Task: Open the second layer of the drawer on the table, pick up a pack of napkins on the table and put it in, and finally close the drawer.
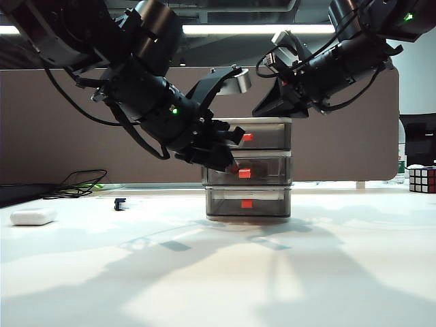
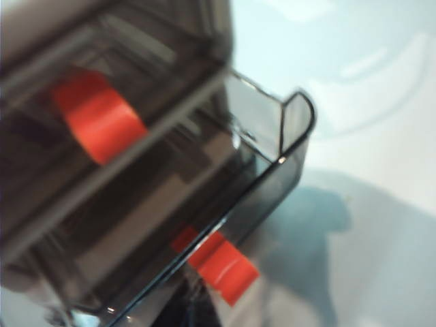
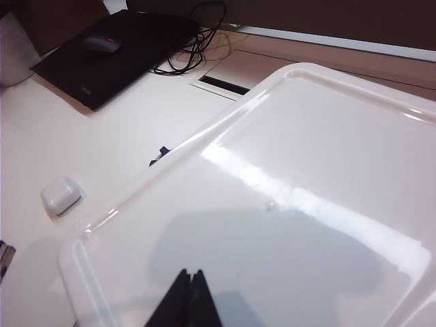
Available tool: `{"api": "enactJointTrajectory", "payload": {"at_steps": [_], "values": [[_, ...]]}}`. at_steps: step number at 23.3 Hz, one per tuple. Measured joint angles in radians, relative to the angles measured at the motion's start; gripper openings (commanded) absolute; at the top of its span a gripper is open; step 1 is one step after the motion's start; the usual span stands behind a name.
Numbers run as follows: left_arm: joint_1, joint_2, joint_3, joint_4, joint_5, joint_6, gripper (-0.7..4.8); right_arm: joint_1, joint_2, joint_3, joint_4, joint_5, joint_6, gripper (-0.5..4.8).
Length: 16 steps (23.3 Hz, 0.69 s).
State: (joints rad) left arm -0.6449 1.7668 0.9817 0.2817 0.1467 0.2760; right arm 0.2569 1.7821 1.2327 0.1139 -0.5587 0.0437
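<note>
**Ana:** At the drawer (image 1: 248, 167) near the table (image 1: 218, 272) centre, we see the left gripper (image 1: 230, 163) pinched shut at the second layer (image 1: 249, 174), its red handle (image 2: 216, 262) right at the fingertips.

**Ben:** Closing step, we judge; the tray looks slid out a little. Next comes a straight push toward twelve o'clock.

**Ana:** Up at one o'clock, the right gripper (image 3: 185, 303) hovers closed over the cabinet top. We spot no pack of napkins anywhere.

Pale grey drawer cabinet (image 1: 248, 168) holds smoky dark translucent trays, each with a red-orange handle (image 1: 244, 173). It stands on a white table (image 1: 218, 272). Both arms above it are black; far right, a multicoloured puzzle cube (image 1: 422, 179).
</note>
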Motion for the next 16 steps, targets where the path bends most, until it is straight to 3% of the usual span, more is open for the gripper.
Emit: {"api": "enactJointTrajectory", "payload": {"at_steps": [16], "values": [[0.002,0.095,0.0,0.247,-0.12,0.001,-0.05,0.0,-0.001,0.004,-0.017,-0.002,-0.004,-0.05]]}}
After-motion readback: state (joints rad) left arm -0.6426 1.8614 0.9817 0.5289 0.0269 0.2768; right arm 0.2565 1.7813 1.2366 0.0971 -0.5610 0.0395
